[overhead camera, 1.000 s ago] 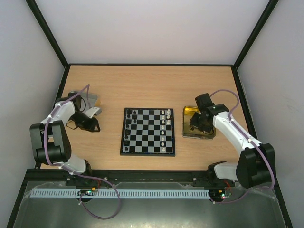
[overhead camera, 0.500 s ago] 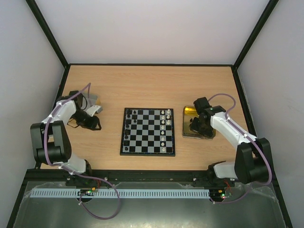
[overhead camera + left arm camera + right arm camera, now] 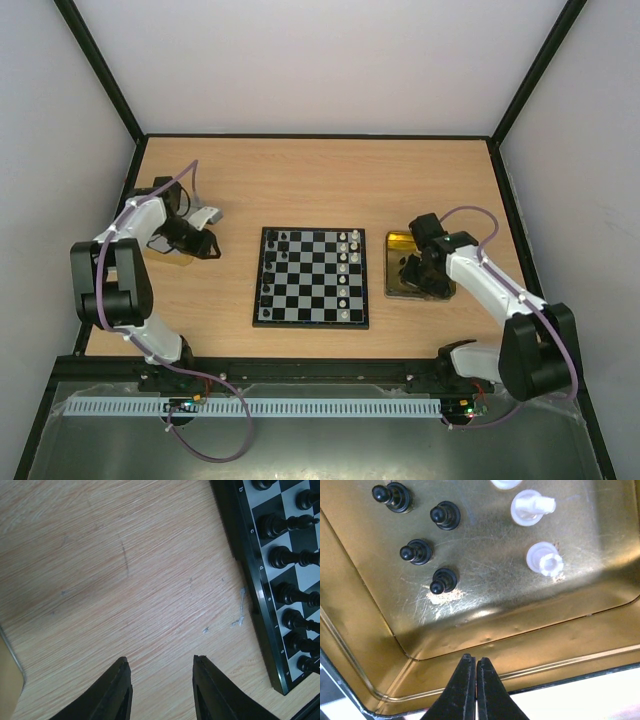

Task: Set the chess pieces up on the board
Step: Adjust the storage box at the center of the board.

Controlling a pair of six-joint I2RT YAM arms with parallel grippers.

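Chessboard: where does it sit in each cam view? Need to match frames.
Top external: chessboard at the table's centre, between the arms.
Left wrist: only the chessboard's edge, running down the picture's right side.
Right wrist: only a blurred bit of it at the lower-left corner, outside the gold tin's rim.
Shared landmark: the black pieces along the board's left edge link the top and left wrist views; the gold tin links top and right wrist.

The pale wood-grain worktop [image 3: 320,180] carries the chequered board [image 3: 311,290] at its middle. Just right of the board, apart from it, lies a shiny gold tin [image 3: 397,240]. Left of the board a flat tan sheet [image 3: 9,680] rests on the wood, mostly out of sight. Small white flecks [image 3: 241,616] mark the surface beside the board's border.
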